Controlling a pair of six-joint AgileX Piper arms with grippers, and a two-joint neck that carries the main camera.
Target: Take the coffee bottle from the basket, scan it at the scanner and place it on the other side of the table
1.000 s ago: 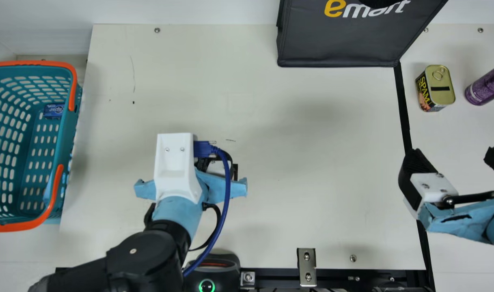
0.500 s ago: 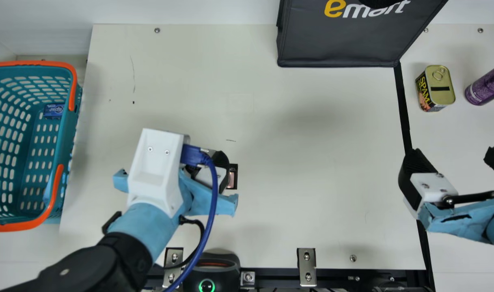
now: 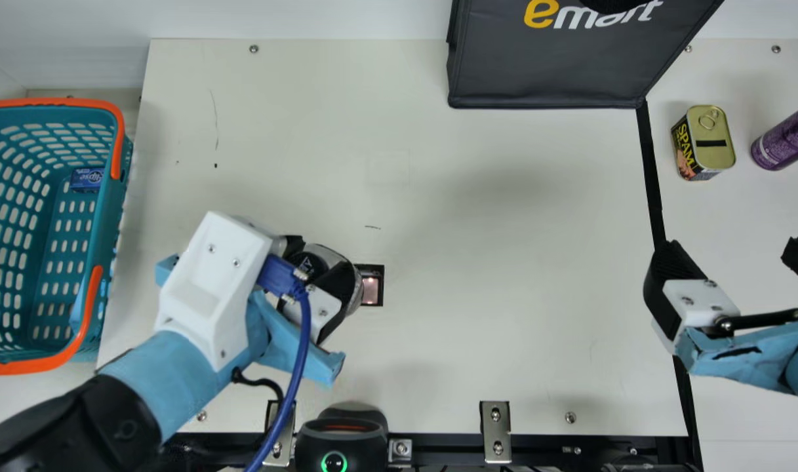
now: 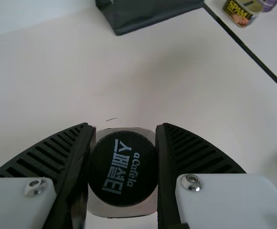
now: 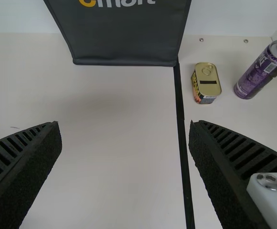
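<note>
Coffee bottle, left arm seemingly aslant.

Passage and obstacles over the table.
Open tabletop lay between left gripper and right gripper; a dark bag obstructed part of the far side; squat can and purple can stood beyond the black strip.

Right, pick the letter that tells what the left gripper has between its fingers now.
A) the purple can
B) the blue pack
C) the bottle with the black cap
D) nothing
C: the left gripper has its two ribbed fingers against opposite sides of the black-capped bottle.
</note>
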